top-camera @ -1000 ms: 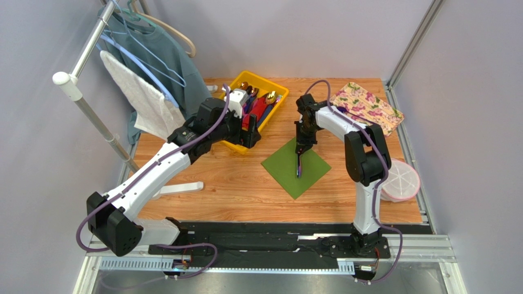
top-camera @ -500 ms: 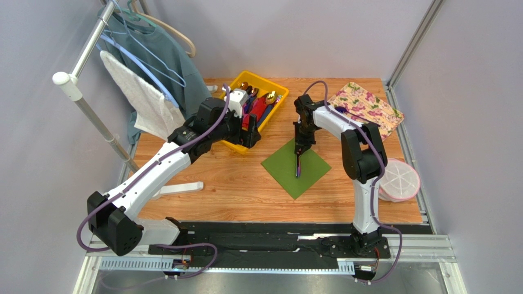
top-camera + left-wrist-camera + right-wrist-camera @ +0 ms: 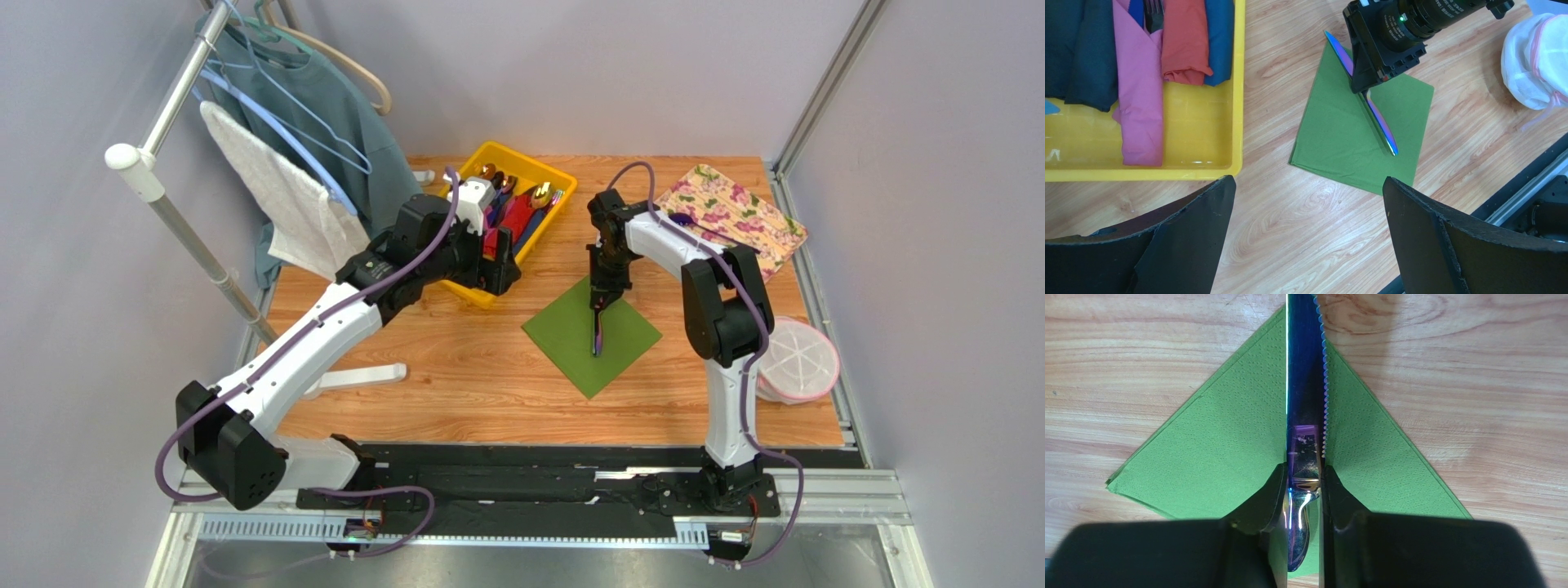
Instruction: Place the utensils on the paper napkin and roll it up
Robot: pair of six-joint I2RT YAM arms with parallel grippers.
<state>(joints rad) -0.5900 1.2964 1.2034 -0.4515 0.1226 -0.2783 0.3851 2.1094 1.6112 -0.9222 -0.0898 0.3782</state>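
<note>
The right gripper is shut tight on a shiny knife that looks blue and purple. Its two fingers pinch the knife from both sides. The knife runs corner to corner across the green napkin. Its bumpy cutting end sticks out past one corner, over the wood. I cannot tell if the knife is lying on the paper or is just above it.

The green napkin lies flat in the middle of the wooden table, turned like a diamond. From above, the right gripper points down at it.

The left gripper hangs over the near end of the yellow tray. Its jaws are wide apart and nothing is in them. More utensils with gold heads sit in that tray. The left wrist camera shows folded cloths in the tray too, pink, red, blue and dark.

A flowery mat lies at the far right corner. A round white tub sits at the right edge.
</note>
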